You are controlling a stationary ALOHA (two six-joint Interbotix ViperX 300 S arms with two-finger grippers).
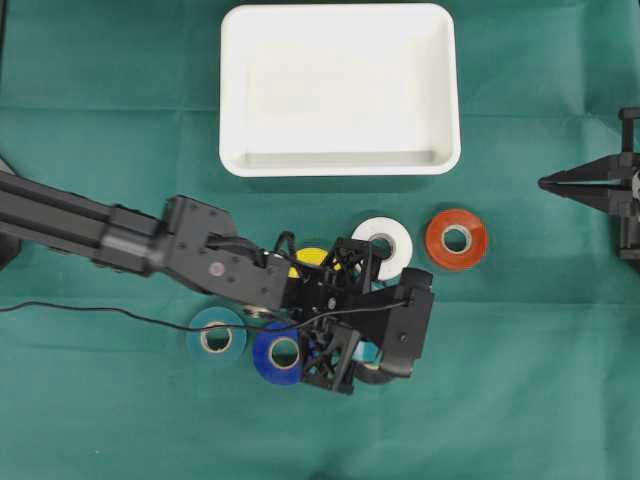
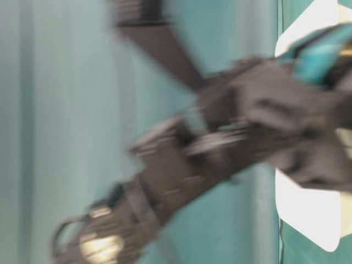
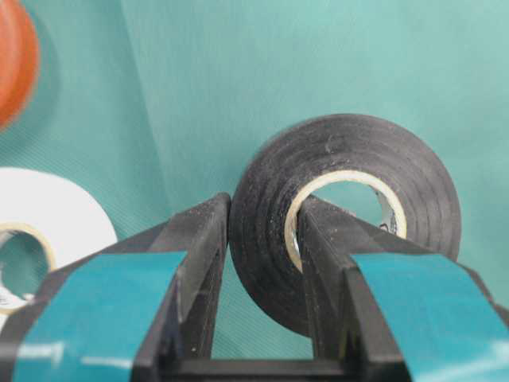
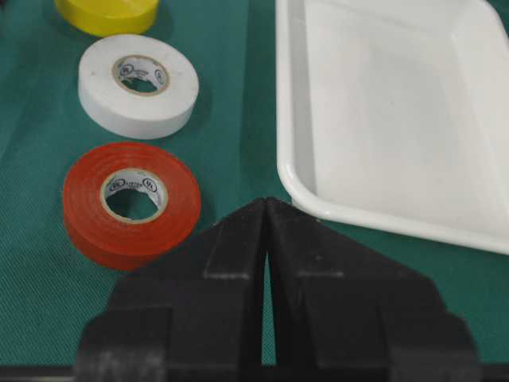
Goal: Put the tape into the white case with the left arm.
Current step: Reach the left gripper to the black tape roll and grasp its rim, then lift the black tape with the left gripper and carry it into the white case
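Surface: a green cloth [image 1: 520,400] covers the table, seen from above.
White case [image 1: 338,165]: sits at the middle of the cloth's far edge, with nothing in it.
Left gripper [image 3: 262,239]: reaches in from the left edge; its teal-patched fingers [image 3: 95,310] are clamped on the wall of a black tape roll [image 3: 266,199], one finger outside, one through the core.
Black tape roll: hangs tilted in the grip above the cloth, below the case and apart from it.
Other rolls: white [image 1: 384,246], red [image 1: 457,238], yellow [image 1: 311,256], teal [image 1: 216,334] and blue [image 1: 277,353] lie flat around the gripper.
Right gripper [image 4: 266,231]: at the right edge, jaws pressed together on nothing.
Progress: the grasp looks made and the roll is lifted; carrying to the case and releasing remain.
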